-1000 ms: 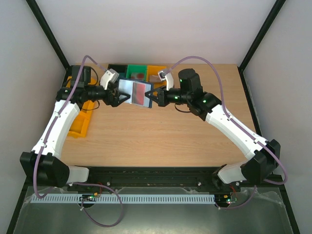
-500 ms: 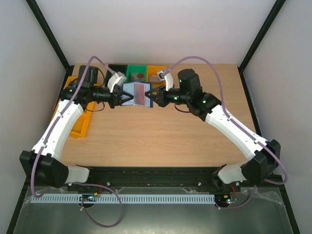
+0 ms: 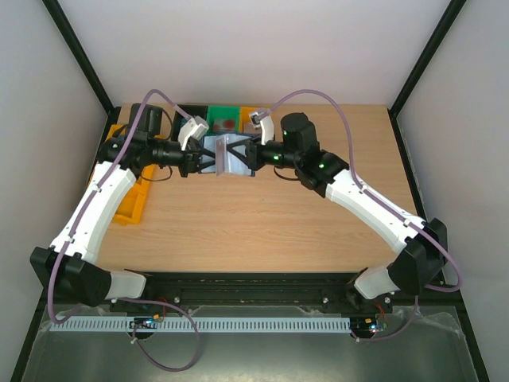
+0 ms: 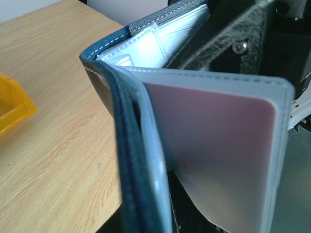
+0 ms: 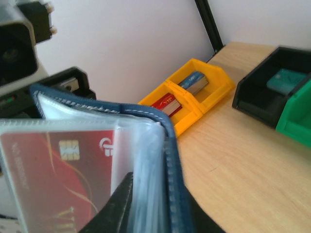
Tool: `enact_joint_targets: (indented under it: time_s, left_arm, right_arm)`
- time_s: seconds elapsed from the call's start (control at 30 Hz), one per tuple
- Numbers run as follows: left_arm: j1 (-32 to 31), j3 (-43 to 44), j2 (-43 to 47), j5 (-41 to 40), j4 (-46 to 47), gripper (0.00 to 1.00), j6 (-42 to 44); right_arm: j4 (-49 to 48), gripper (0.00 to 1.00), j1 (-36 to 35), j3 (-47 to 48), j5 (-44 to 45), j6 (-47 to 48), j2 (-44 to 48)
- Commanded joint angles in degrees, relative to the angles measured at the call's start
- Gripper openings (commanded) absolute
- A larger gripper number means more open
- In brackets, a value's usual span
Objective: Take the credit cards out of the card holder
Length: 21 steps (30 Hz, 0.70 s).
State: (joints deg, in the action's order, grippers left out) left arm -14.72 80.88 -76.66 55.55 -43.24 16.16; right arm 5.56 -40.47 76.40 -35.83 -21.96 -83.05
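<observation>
The left pincer (image 3: pixel 202 157) and right pincer (image 3: pixel 247 155) each clamp the half-folded card holder (image 4: pixel 130 145) above the worktop (image 3: pixel 262 223); a red credit card (image 5: pixel 51 170) sits in its sleeve.

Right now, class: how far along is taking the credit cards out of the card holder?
Done: the card holder is off the table and open. In hand: the left gripper and right gripper both clamp it. Left: pulling the red card, which sits inside its clear sleeve.

Your white-shelled left arm (image 3: pixel 95 203) and right arm (image 3: pixel 374 211) have black joints (image 3: pixel 75 274). Mauve cables (image 3: pixel 318 97) loop above; green lights (image 3: pixel 320 165) dot the right; pale grey camera blocks (image 3: pixel 191 130) top the black left pincer (image 3: pixel 205 159) and right pincer (image 3: pixel 238 153).
</observation>
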Motion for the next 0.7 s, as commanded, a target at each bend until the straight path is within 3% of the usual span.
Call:
enact_joint_targets:
  time_s: [0.0, 0.07, 0.1, 0.17, 0.27, 0.43, 0.47, 0.5, 0.53, 0.63, 0.67]
  left_arm:
    - [-0.2, 1.6, 0.6, 3.8, 1.0, 0.17, 0.3]
    - [1.7, 1.5, 1.0, 3.3, 1.1, 0.56, 0.3]
    - [2.9, 1.5, 1.1, 3.4, 1.1, 0.70, 0.5]
    - [5.3, 1.2, 1.6, 4.7, 0.6, 0.87, 1.4]
    - [6.5, 0.4, 2.0, 7.6, -0.2, 0.99, 2.9]
    - [5.7, -0.8, 1.6, 10.4, 2.0, 0.99, 0.4]
    - [5.6, -0.7, 1.5, 9.8, 2.4, 0.97, -0.2]
    - [5.6, -0.6, 1.4, 9.5, 2.6, 0.88, -0.4]
    - [5.6, -0.6, 1.4, 9.4, 2.6, 0.74, -0.3]
    - [6.1, -0.8, 1.9, 9.0, 2.2, 0.17, 0.0]
    - [6.4, -0.9, 2.1, 8.7, 2.2, 0.03, -0.2]
  right_arm:
    - [-1.8, 0.06, -0.8, 0.8, 1.0, -1.0, -0.9]
    - [0.1, 0.02, -0.8, 1.6, 2.5, -0.8, -0.6]
    - [1.7, 0.02, -0.8, 2.1, 3.7, -0.6, -0.3]
    - [4.3, 0.02, -0.8, 3.0, 6.8, 0.0, -0.2]
    - [6.5, 0.02, -0.8, 4.2, 9.0, 0.4, -0.4]
    - [8.0, 0.02, -1.2, 5.7, 7.6, 1.7, -0.7]
    - [7.5, 0.02, -1.2, 5.5, 6.2, 2.1, -0.5]
    - [7.3, 0.02, -1.3, 5.2, 5.0, 2.8, -0.1]
    - [7.1, 0.02, -1.2, 5.1, 3.7, 3.6, 0.3]
    - [6.6, 0.02, -0.9, 4.0, 1.2, 5.8, 2.1]
    - [6.0, 0.02, -0.6, 3.3, 0.0, 6.0, 2.6]
